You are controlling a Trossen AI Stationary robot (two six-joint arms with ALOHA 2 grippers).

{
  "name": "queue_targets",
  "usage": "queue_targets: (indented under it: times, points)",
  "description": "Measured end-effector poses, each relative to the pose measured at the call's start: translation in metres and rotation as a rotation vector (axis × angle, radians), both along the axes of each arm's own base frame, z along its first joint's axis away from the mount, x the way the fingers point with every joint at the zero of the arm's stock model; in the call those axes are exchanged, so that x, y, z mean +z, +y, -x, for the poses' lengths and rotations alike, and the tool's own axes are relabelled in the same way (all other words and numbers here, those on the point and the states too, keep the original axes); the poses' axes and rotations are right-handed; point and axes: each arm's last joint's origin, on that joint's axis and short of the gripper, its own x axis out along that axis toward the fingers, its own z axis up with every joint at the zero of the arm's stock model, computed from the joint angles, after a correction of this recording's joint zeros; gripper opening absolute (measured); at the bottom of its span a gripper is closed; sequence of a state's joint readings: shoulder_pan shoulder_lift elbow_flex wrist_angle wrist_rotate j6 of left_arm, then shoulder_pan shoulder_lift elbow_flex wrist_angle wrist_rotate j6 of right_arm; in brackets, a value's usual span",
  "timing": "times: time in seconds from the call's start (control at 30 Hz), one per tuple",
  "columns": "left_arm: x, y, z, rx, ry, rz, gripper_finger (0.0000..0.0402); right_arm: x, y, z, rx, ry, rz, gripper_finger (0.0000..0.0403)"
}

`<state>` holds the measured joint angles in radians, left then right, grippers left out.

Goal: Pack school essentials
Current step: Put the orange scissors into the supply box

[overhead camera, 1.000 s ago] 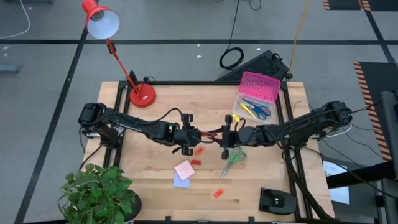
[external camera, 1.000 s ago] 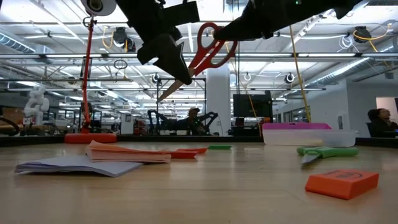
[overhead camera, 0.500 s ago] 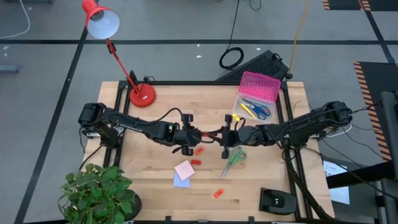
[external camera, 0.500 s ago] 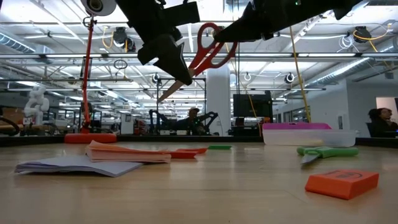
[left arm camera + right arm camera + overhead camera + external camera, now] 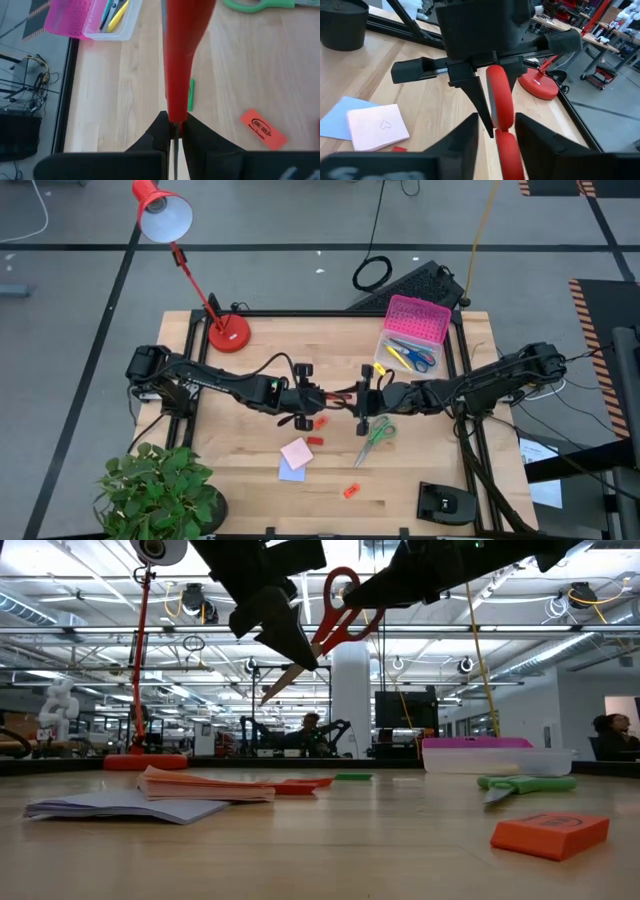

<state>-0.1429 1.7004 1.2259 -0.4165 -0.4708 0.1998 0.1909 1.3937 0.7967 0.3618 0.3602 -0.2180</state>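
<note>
Red scissors [image 5: 322, 625] slightly higher, blades claw-hidden.

Both dark arms reach toward each other above the light wooden table [image 5: 250, 480]; left gripper [image 5: 312, 397] clamps shut, right gripper [image 5: 360, 402] stands slightly open.

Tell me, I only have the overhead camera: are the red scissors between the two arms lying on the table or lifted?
Observer: Lifted. The low view shows the red scissors well above the table, with the blade tips slanting down.
Operator: Which arm has them?
Observer: The left wrist view shows the left gripper with its fingers shut on the blades.
Operator: And the right one?
Observer: The right wrist view shows the right gripper at the red handle end. I cannot tell whether it grips.
</note>
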Motion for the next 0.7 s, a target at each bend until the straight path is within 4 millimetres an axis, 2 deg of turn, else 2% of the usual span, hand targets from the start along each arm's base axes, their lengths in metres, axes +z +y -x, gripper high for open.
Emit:
queue_targets:
  times: [0.17,0.23,0.33,0.43,0.53,0.7]
  points:
    - [0.0,0.0,0.0,0.0,0.001,0.005,0.0026,0.0,0.0,0.0,0.002,0.001,0.007,0.0027]
    - [0.0,0.0,0.0,0.011,-0.005,0.019,0.0027,0.0,0.0,0.0,0.002,0.0,0.01,0.0019]
    - [0.0,0.0,0.0,0.022,-0.011,0.019,0.0042,0.001,0.0,0.0,-0.001,-0.008,0.005,0.003]
    - [0.0,0.001,0.0,0.075,-0.035,0.025,0.0085,0.001,0.0,0.0,-0.004,-0.014,0.002,0.0033]
    - [0.001,0.001,0.0,0.12,-0.06,0.054,0.0145,0.004,0.0,0.002,0.0,-0.018,-0.002,0.0019]
    - [0.002,0.0,0.002,0.179,-0.083,0.018,0.023,0.012,-0.002,0.008,-0.005,-0.032,-0.016,0.0019]
